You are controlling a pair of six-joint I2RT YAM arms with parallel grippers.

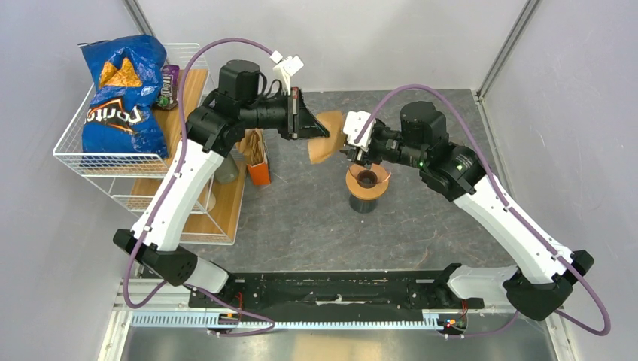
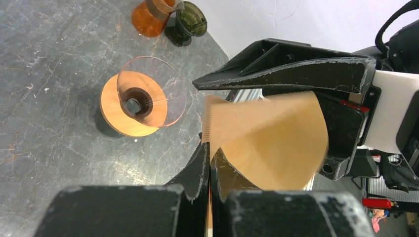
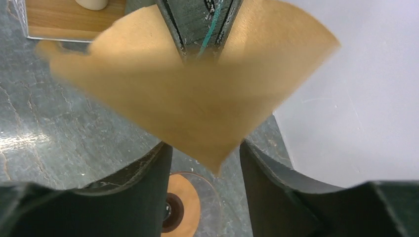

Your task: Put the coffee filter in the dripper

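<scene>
Left gripper (image 2: 207, 150) is pinching the coffee filter (image 2: 269, 140) by one edge, holding it in the air, above and just beside the dripper (image 2: 148, 96) standing on the desk (image 2: 49, 59). Right gripper (image 3: 203, 148) is standing open, straddling the filter's point without clamping. Judged risk: an off-centre closing creasing the thin paper, or an early release sending it beside the cone

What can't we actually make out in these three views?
- Top external: right gripper fingertips hidden under its own wrist; contact with the coffee filter unclear.
- Right wrist: dripper cut by the bottom edge and partly covered by a gripper finger; filter blurred, too near the lens.
- Left wrist: left gripper covers the pinched filter edge; orange vessel and green vessel cut off by the top edge.
</scene>
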